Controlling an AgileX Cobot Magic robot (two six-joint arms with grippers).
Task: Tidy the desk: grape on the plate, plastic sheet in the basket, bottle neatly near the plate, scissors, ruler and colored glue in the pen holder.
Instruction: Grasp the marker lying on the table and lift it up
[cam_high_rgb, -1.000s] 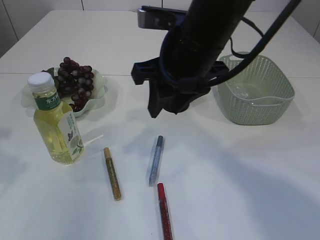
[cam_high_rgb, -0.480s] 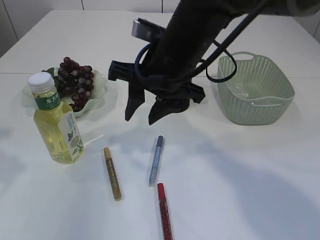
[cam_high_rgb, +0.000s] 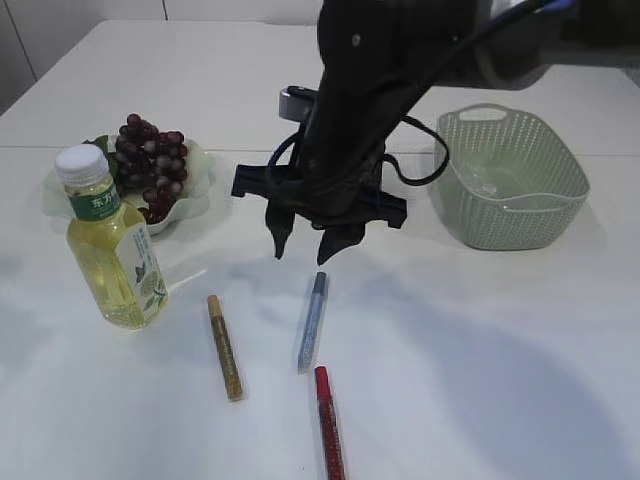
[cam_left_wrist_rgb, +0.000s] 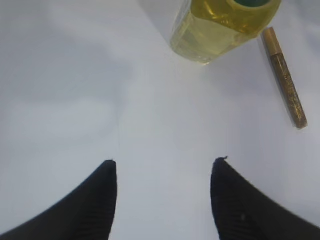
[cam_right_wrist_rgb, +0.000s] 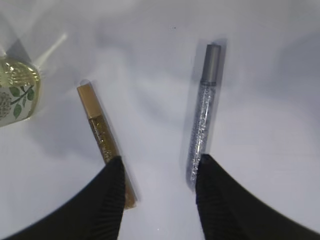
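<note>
Hovering partly open and empty, the right gripper (cam_high_rgb: 311, 246) hangs at 12 o'clock above the silver glitter glue pen (cam_high_rgb: 312, 320); collecting glue seems in hand, calling for descent.

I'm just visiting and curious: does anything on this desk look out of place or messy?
Three glitter glue sticks lie loose on the table: gold, silver and red. Nothing looks spilled or broken; the bottle stands upright.
</note>
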